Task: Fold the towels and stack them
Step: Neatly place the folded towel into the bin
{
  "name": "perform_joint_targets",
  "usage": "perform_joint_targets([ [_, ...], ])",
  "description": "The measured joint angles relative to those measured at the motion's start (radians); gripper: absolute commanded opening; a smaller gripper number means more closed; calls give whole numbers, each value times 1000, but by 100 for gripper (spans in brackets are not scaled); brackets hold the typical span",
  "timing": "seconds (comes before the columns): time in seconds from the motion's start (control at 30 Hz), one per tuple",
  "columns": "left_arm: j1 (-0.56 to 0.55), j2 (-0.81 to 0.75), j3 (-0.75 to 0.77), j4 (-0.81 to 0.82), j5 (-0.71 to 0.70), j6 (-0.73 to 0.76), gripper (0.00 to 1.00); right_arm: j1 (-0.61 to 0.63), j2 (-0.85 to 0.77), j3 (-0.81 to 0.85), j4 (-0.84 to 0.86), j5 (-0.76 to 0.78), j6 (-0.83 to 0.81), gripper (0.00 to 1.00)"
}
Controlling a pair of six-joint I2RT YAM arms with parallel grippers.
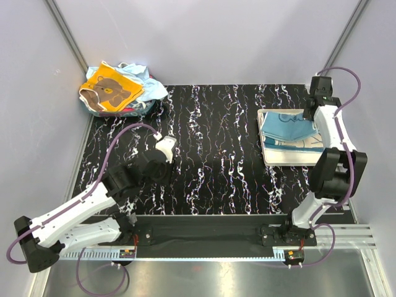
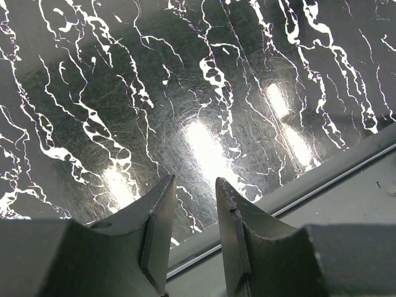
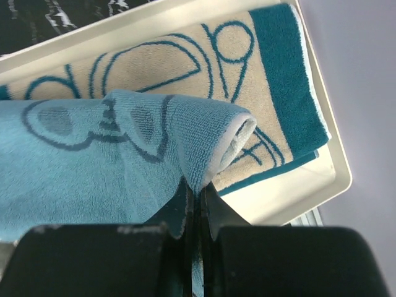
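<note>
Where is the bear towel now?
In the top view, the bear towel tops the pile at the far left corner of the table, far from the right-side tray.

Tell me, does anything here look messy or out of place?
Yes. On the cream tray, the light blue terry towel has a bunched, curled edge, pinched by the right gripper, over the flat teal-and-beige towel. Other cloths lie crumpled far left.
</note>
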Motion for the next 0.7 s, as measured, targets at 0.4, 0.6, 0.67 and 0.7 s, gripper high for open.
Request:
perform_joint_targets([
  [0.4, 0, -1, 0, 0, 16, 2, 37, -48, 164, -48, 78, 1, 103, 55],
  [0.6, 0, -2, 0, 0, 10, 2, 40, -54, 169, -6, 8, 46, 173, 81],
  [0.67, 0, -2, 0, 0, 2, 1, 42, -54, 169, 43, -34, 64, 201, 85],
  [0.7, 1, -2, 0, 0, -4, 1, 42, -54, 167, 66, -48, 72, 214, 88],
])
